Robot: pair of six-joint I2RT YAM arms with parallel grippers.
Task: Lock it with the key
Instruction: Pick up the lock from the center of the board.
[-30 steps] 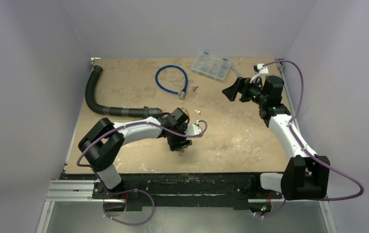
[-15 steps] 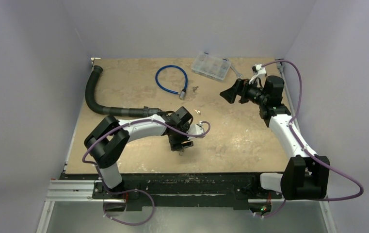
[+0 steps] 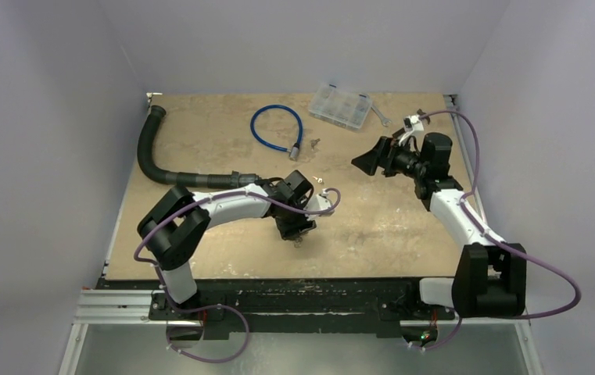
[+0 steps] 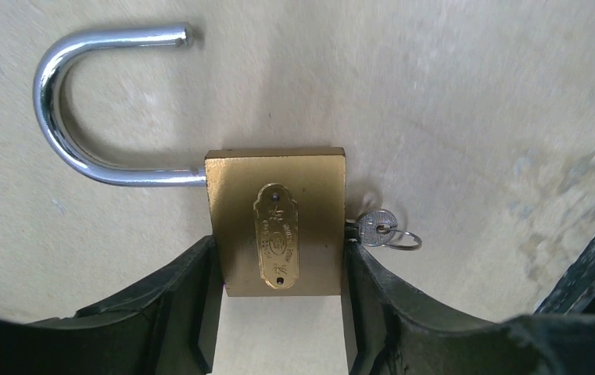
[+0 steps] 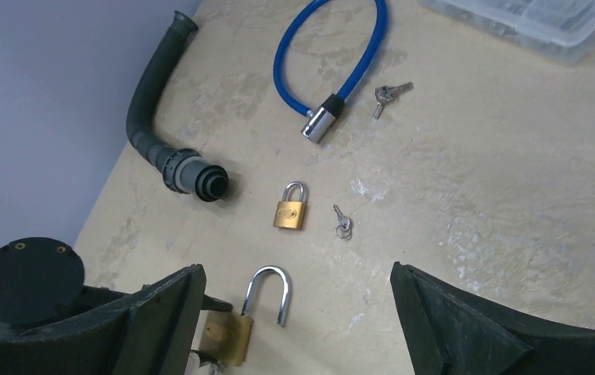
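Finding: the left gripper (image 4: 278, 250) is clamped on the padlock (image 4: 275, 195). Its two fingers (image 4: 192, 297) press on opposite faces of the brass body, which lies flat on the table (image 4: 474, 94) between them. The shackle (image 4: 67, 148) stands open, swung out ahead of the fingertips with its free end clear of the body. The key (image 4: 376, 226) projects from the body just outside one finger, its ring resting on the table.

The right gripper (image 5: 298, 269) is spread wide and grasps nothing. It hangs well apart from the padlock, which shows low in its wrist view beside its own finger.

Assessment: we judge the padlock dense, rigid and smooth-faced, so it may slip or pivot when twisted. The present hold across the body looks sound. The key is small and thin and is best pinched by its flat head. The clamping finger alongside it leaves little room.
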